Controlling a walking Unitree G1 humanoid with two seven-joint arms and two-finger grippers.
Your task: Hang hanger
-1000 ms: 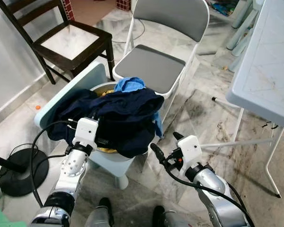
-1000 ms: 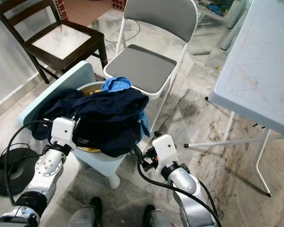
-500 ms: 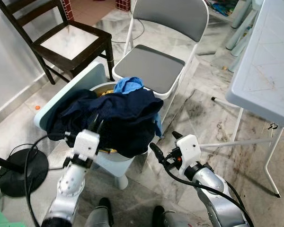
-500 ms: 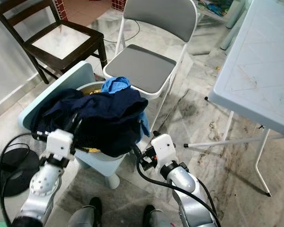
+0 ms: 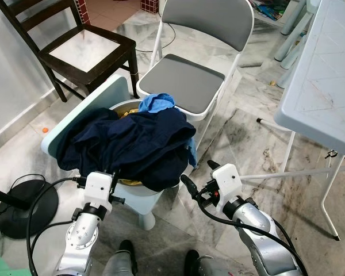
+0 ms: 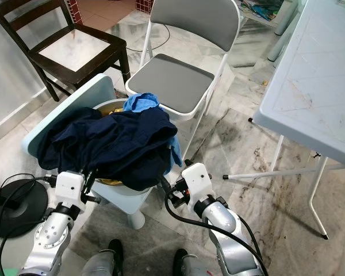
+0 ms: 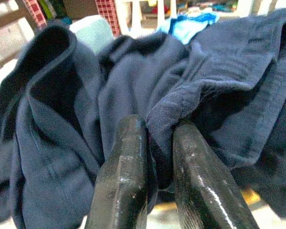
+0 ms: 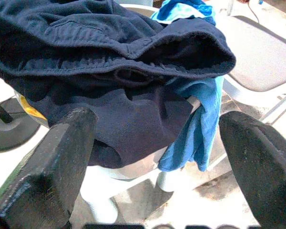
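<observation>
Left gripper [image 7: 155, 157] fingers clamp a fold of the soft, floppy navy garment [image 5: 126, 146] at centre frame; grip its thick hem. Right gripper [image 5: 196, 181] fingers spread apart. No hanger visible.

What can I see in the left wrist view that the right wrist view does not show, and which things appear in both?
The left wrist view shows the left gripper with its fingers pinched on a fold of the dark navy garment.

The right wrist view shows the right gripper wide open and apart from the pile, with the grey folding chair behind and a black round stand base on the floor.

Both show the navy garment and the light blue cloth.
</observation>
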